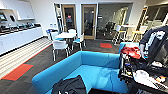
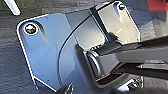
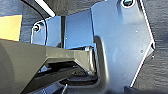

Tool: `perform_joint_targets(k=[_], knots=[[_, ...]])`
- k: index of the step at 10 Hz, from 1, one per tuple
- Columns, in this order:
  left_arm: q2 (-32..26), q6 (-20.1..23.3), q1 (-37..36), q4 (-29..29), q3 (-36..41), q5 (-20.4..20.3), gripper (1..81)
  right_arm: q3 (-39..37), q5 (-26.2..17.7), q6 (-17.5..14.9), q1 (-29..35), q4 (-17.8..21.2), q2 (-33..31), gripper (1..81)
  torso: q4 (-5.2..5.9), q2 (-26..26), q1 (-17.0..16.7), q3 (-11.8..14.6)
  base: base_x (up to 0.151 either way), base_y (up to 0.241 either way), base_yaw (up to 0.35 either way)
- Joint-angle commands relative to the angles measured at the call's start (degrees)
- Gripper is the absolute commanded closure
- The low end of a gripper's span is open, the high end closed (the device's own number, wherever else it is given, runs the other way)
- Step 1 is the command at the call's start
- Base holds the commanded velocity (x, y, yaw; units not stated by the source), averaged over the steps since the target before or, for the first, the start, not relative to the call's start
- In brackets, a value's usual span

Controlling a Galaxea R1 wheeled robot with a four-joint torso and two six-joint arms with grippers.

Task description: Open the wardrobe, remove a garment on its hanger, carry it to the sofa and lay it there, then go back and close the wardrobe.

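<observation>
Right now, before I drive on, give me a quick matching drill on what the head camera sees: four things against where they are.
Things:
1. black shirt
2. blue sofa
3. white chair
4. red floor tile

Places:
A. on the carpet near the striped floor strip
B. beside the white table, beyond the sofa
C. lying on the sofa seat, near corner
D. straight ahead, middle of the room

Pairs: 1-C, 2-D, 3-B, 4-A
</observation>
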Motion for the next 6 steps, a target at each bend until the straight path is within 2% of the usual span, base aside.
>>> perform_joint_targets(k=[1, 6], knots=[[-0.3, 0.0, -1.9, -0.3, -0.3, 1.9, 1.0, 0.2, -3.2, -0.4, 1.1, -0.2, 0.9, 1.0, 0.00, 0.0, 0.0, 0.0, 0.000, 0.000, 0.296], [-0.4, 0.0, -1.9, -0.1, -0.3, 2.2, 1.0, 0.2, -3.2, -0.5, 1.2, -0.4, 1.1, 1.0, 0.00, 0.0, 0.0, 0.0, 0.000, 0.000, 0.314]])
